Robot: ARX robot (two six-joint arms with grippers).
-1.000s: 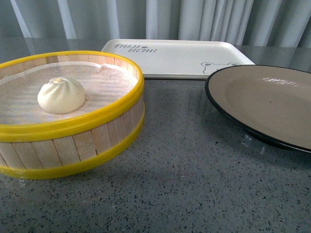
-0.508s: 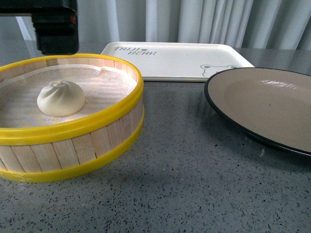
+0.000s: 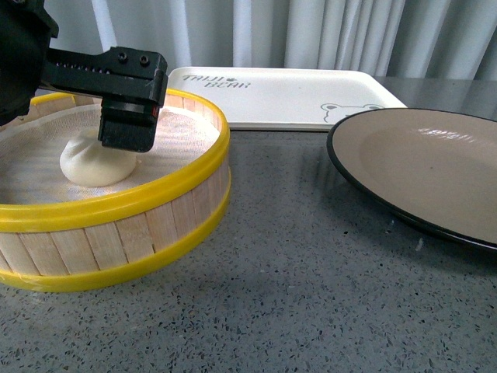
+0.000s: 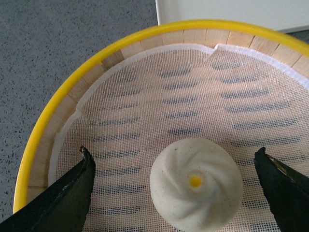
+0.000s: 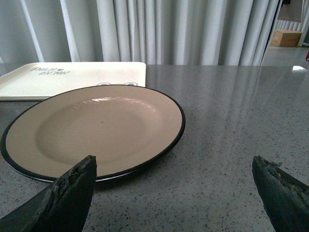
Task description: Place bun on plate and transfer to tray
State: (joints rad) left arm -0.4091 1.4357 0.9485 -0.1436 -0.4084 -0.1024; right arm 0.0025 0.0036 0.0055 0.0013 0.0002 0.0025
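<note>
Both your pairs of jaws stood wide open: left jaws straddled bun (image 4: pixel 195 189) in steamer (image 3: pixel 116 203), clear of it; right jaws faced plate (image 5: pixel 96 130) on table (image 3: pixel 311 272), tray (image 3: pixel 287 97) behind.

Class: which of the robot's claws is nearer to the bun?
Left. The left claw hangs open right over the bun in the steamer basket; the right claw is off by the plate.
</note>
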